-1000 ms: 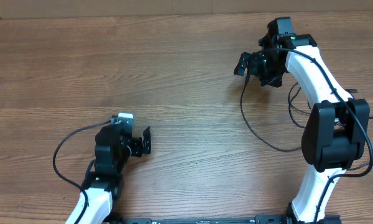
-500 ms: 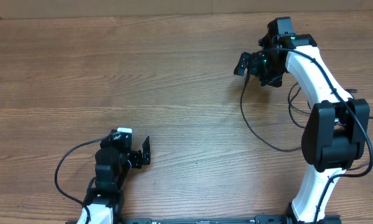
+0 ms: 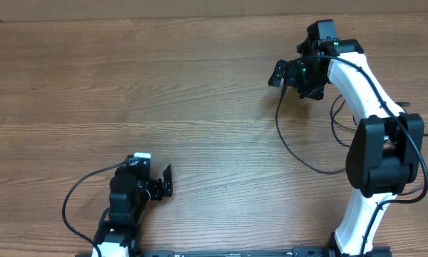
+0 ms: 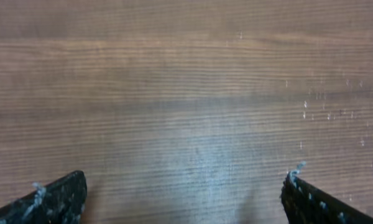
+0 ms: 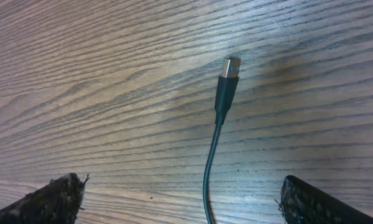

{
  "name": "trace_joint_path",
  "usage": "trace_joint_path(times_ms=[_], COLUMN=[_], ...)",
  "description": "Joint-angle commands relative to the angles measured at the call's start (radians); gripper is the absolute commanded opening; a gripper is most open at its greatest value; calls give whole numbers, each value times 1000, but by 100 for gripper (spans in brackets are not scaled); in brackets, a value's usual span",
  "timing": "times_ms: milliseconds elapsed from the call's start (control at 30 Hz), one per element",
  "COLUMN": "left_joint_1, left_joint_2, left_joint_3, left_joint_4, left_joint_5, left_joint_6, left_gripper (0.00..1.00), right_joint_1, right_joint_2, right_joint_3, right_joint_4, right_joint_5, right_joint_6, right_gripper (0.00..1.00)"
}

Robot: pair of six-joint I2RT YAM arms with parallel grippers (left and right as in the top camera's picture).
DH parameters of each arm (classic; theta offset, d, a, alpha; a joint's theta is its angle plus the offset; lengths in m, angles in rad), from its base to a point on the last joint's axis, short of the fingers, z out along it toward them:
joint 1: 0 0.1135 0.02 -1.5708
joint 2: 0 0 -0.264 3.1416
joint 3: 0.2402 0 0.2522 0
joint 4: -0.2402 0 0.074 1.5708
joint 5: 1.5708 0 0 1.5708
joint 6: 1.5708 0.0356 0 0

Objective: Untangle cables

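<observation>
The right gripper [image 3: 294, 78] hangs wide-jawed over a black cable [image 3: 277, 121]

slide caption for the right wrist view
Open right end effector over a thin black cable with metallic plug on the wooden table

My right arm [image 3: 349, 82] is white with fat black joints and tiny green lights [image 3: 336, 45]. My left arm [image 3: 123, 200] has a thin black wire [image 3: 65, 203]. My black fingers [image 4: 53, 200] look scratched and speckled.
</observation>
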Motion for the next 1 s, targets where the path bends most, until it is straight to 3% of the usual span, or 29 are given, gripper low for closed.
trace_joint_path(times_ms=[0,200,500,967], left_joint_1=[-1,-2,-2,-2], left_joint_2=[-80,-269,-545,-822], left_joint_3=[-5,-5,-5,-5], left_joint_4=[-71,-281,-276,-277], left_joint_5=[-10,-12,-29,-32], left_joint_6=[-22,-26,9,62], left_gripper=[100,100,99,100], right_joint_1=[-2,-2,-2,-2], right_joint_2=[-8,-8,-8,-8], right_joint_3=[7,7,7,7], right_joint_4=[3,4,3,3], right_joint_5=[2,2,2,2], right_joint_6=[2,2,2,2], right_gripper=[100,100,100,100])
